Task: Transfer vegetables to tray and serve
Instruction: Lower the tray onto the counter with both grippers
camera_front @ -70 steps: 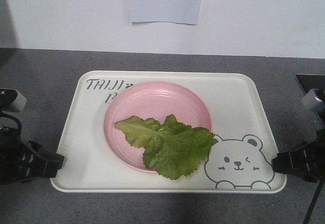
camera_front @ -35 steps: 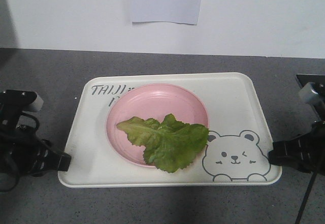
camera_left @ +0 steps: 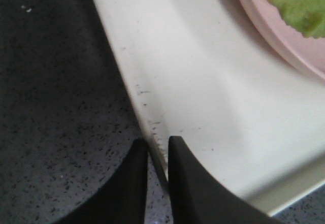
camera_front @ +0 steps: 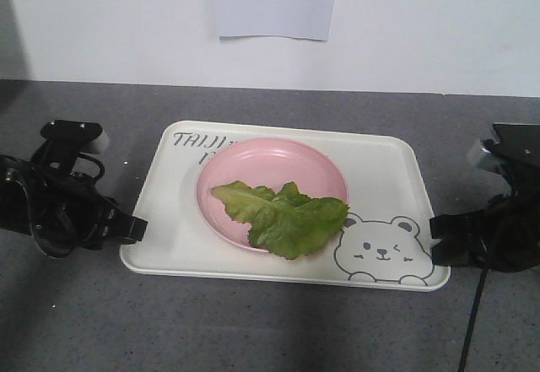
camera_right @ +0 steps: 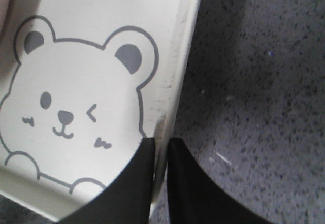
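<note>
We have the left claw (camera_left: 158,148) and right claw (camera_right: 161,150) clamped on opposite rims of the tray (camera_front: 396,178), steadying the lettuce leaf (camera_front: 283,216) on its pink plate (camera_front: 245,165) for serving.

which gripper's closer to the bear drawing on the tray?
Right. The right gripper pinches the tray rim right beside the bear drawing. The left gripper clamps the opposite rim, with the pink plate and lettuce leaf lying between it and the bear.
</note>
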